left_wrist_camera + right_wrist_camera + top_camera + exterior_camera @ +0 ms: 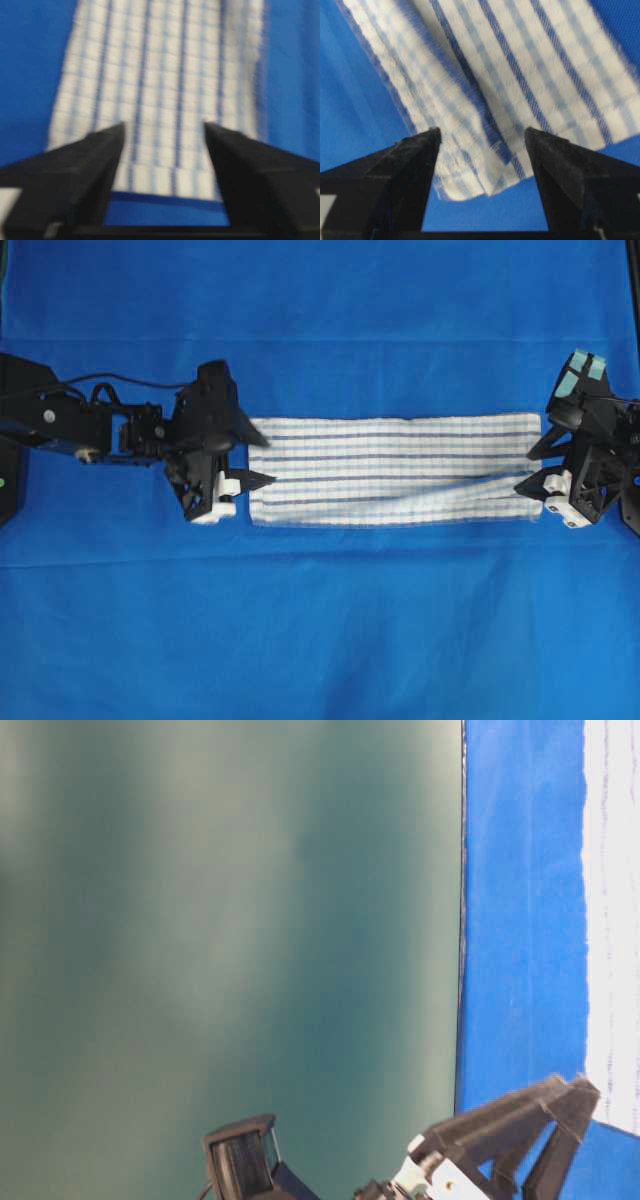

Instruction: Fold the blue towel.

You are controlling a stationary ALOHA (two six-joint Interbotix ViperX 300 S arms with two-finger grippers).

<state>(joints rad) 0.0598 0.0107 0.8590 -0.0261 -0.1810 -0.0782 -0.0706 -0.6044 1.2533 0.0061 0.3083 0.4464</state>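
A plain blue cloth [320, 640] covered the tabletop. The towel [395, 470] lay folded in a long strip at its middle. The left end effector [255, 458] and the right end effector [535, 468] stood at its ends, both open, gripping nothing.

No text, label, brand, number or sign can be read in any of the four views — not on the arms, not on the cloths.
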